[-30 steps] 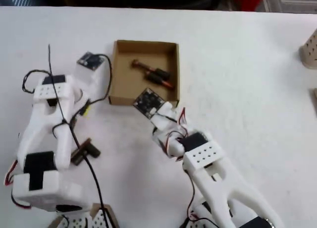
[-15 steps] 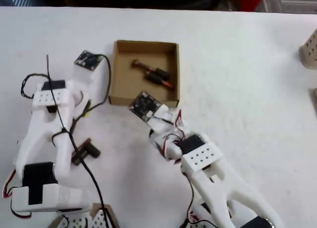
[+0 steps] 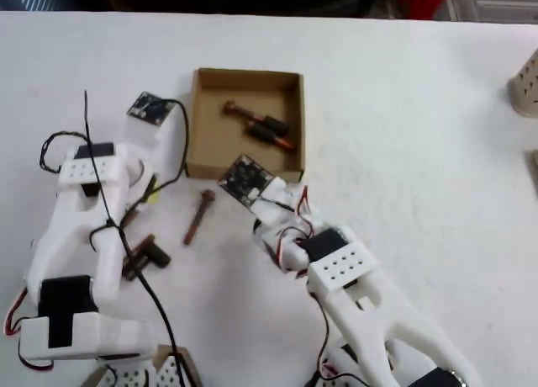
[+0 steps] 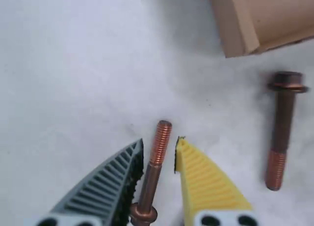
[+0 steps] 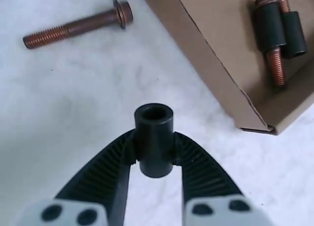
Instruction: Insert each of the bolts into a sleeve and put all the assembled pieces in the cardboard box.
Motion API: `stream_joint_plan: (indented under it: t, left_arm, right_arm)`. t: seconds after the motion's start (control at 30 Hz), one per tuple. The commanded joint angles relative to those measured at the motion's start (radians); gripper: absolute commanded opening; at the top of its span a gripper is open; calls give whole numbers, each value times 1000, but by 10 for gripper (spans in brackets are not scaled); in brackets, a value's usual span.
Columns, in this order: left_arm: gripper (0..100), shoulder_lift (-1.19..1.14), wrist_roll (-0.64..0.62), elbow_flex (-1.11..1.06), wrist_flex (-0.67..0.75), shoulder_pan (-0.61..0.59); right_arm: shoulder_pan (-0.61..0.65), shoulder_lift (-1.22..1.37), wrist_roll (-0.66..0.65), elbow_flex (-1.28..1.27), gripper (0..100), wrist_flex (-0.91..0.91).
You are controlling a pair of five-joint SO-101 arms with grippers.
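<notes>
My left gripper [image 4: 159,142] is open around a copper bolt [image 4: 153,177], lying between the grey and yellow fingers on the table. A second bolt [image 4: 279,132] [image 3: 199,217] [image 5: 78,23] lies loose on the table between the arms, near the cardboard box [image 3: 206,143] [image 5: 206,54]. Beside the box's near wall, my right gripper [image 5: 154,142] is shut on a black sleeve [image 5: 154,122], held upright with its bore showing. Two assembled pieces [image 3: 261,124] [image 5: 277,34] lie inside the box.
A dark sleeve with a brown piece beside it [image 3: 145,255] lies on the table under the left arm [image 3: 84,210]. The left arm's cable [image 3: 160,320] trails across the near table. A pale pegged object [image 3: 525,88] stands at the far right edge.
A loose bolt now lies on the table between the arms where none showed before. The right arm moved slightly left and nearer, then held. The left arm shifted a little.
</notes>
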State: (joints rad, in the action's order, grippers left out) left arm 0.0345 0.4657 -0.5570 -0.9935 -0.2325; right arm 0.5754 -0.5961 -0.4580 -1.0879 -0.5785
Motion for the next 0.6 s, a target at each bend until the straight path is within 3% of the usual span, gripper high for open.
stream_joint_plan:
  t: [0.0, 0.23, 0.43, 0.57]
  left_arm:
    - [131, 51, 12, 8, 14, 12]
    - [131, 51, 11, 5, -11, 44]
    - [128, 61, 0, 14, -137, 237]
    - [128, 61, -75, 14, -117, 341]
  right_arm:
    - [2, -35, 5, 9, 19, 19]
    - [2, -35, 5, 9, 19, 19]
    - [-39, -36, 5, 15, 19, 16]
    - [-77, -81, 5, 14, 19, -35]
